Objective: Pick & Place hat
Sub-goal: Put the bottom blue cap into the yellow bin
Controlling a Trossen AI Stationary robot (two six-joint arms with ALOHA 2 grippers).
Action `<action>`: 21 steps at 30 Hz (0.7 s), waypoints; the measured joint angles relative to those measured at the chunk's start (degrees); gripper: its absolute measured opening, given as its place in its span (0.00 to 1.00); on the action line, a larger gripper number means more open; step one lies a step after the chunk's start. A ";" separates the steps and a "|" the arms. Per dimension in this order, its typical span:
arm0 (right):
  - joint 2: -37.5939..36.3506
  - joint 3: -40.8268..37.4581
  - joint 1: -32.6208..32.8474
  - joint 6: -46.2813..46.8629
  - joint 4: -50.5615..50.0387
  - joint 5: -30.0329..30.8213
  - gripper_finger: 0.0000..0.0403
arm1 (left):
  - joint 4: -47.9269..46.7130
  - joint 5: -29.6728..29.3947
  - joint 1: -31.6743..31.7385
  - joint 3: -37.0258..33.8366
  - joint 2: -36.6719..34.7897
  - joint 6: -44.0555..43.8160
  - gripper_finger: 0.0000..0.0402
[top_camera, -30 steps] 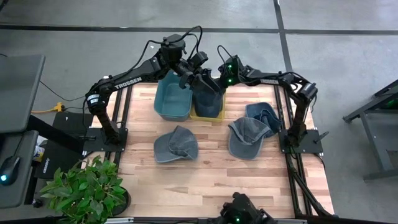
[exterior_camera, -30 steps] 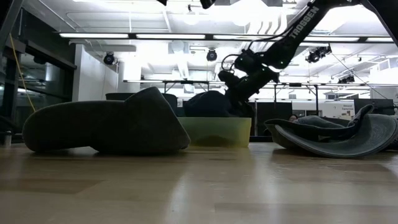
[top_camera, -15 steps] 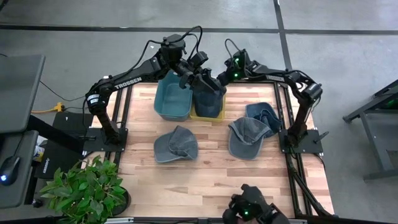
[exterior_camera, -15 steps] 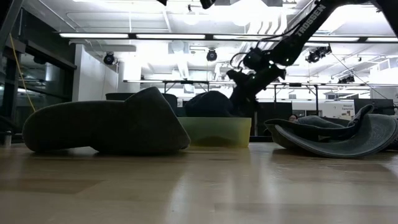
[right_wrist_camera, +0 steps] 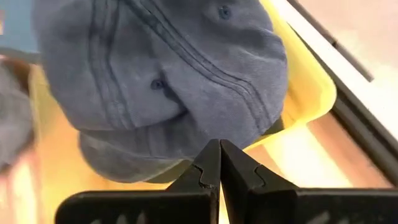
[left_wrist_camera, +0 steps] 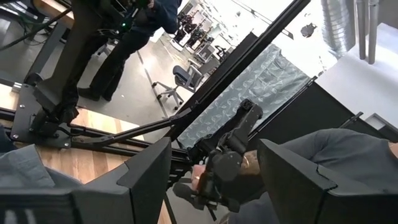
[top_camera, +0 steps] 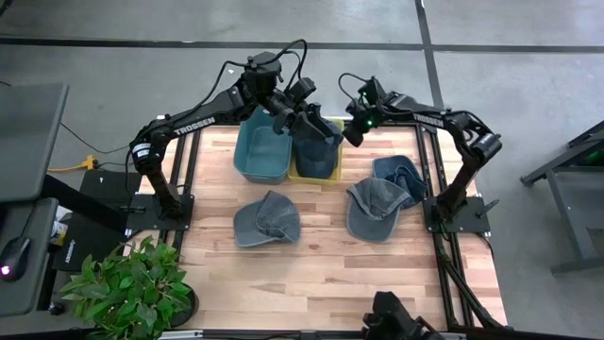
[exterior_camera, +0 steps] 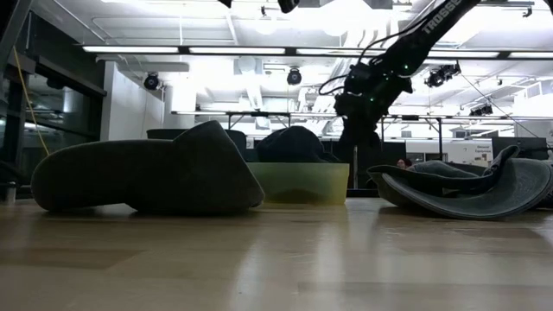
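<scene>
The right gripper (top_camera: 355, 135), fingers pinched together and empty, is hanging beside the yellow bin (top_camera: 315, 173), nearest the loose hats (top_camera: 377, 206) lying below it.

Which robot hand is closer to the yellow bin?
Right. The left end effector hangs high over the yellow bin; the right end effector, shut, sits just beside its right edge.
</scene>
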 joint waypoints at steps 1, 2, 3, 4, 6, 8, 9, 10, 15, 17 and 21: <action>0.00 -0.02 0.33 -1.00 0.05 1.06 0.00 | 0.00 -0.08 0.00 0.00 0.00 0.00 0.59; 0.00 -0.03 0.69 -1.80 0.18 2.25 0.00 | -0.02 -0.09 0.00 0.00 0.00 0.00 0.59; 0.00 -0.05 1.03 -2.64 0.46 3.37 0.00 | -0.02 -0.10 0.00 0.00 0.00 0.00 0.59; 0.00 -0.05 1.30 -3.57 0.85 3.85 0.00 | -0.02 -0.10 0.00 0.00 0.00 0.00 0.59; 0.00 -0.05 1.82 -6.00 1.34 3.94 0.00 | -0.02 -0.10 0.00 0.00 0.00 0.00 0.59; 0.00 -0.05 2.47 -8.06 1.78 4.57 0.00 | -0.02 -0.10 0.00 0.00 0.00 0.00 0.59; 0.00 -0.05 2.78 -8.74 2.06 5.29 0.00 | -0.02 -0.11 0.00 0.00 0.00 0.00 0.59; 0.00 -0.05 3.05 -9.11 2.25 6.19 0.00 | -0.02 -0.12 0.00 0.00 0.00 0.00 0.59; 0.37 -0.05 3.27 -10.31 2.34 6.71 0.00 | -0.22 -0.23 0.00 0.00 0.00 0.00 0.59; 0.61 -0.05 3.26 -10.36 2.42 6.78 0.00 | -0.41 -0.26 0.00 0.00 0.00 0.00 0.59; 1.49 -0.05 3.26 -9.87 3.39 6.65 0.00 | -0.76 -0.26 0.00 0.00 0.00 0.00 0.59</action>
